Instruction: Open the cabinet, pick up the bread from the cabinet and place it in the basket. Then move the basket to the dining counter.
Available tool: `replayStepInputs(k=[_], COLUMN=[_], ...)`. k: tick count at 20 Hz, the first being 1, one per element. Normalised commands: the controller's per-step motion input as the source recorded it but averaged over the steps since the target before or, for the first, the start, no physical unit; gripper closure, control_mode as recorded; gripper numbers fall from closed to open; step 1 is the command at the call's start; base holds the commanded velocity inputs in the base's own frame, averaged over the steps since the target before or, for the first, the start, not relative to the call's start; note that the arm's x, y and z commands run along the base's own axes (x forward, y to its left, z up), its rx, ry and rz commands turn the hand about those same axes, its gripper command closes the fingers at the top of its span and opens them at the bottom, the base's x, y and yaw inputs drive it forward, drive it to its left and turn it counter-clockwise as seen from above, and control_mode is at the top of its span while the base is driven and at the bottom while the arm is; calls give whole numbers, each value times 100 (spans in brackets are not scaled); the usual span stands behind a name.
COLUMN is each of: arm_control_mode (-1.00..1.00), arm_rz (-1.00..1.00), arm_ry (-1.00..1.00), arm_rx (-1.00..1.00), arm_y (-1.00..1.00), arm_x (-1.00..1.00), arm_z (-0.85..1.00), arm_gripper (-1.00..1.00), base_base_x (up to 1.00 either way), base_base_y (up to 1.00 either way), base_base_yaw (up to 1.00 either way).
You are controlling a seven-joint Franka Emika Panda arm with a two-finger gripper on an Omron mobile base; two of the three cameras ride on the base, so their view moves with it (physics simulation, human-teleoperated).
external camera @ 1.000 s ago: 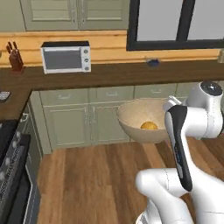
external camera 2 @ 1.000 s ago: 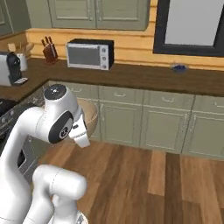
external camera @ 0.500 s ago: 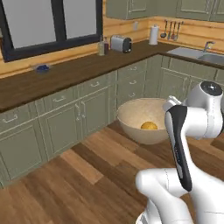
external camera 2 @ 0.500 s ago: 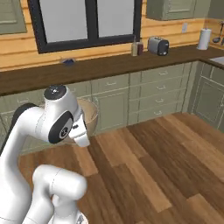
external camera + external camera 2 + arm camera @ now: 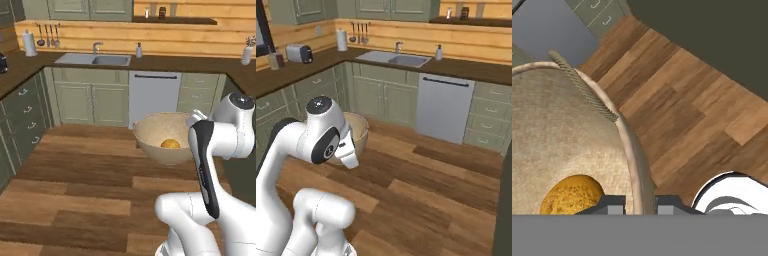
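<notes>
Floor: wood planks (image 5: 75, 170) are being crossed, ringed by green cabinets.
Worktop: a sink (image 5: 92, 59) and a dishwasher (image 5: 154, 95) are being faced.
Basket (image 5: 162, 135): is being held aloft by its rim.
Bread (image 5: 170, 144): is lying inside the basket.
Gripper (image 5: 643, 202): is being pinched on the basket's rim.

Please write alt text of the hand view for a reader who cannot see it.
The pincer grips the rim of the woven beige basket, one fingertip on each side of the wall. The golden bread lies inside the basket, held above a brown wood-plank floor.
</notes>
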Motion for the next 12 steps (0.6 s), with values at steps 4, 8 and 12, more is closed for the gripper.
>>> replayStepInputs(k=[4,8,12], arm_control_mode=[100,100,100], arm_rz=[0,0,0], arm_ry=[0,0,0], arm_rx=[0,0,0], arm_y=[0,0,0], arm_x=[0,0,0], arm_z=[0,0,0], arm_gripper=[100,100,100], base_base_x=[0,0,0], base_base_y=[0,0,5], base_base_yaw=[-100,-100,-98])
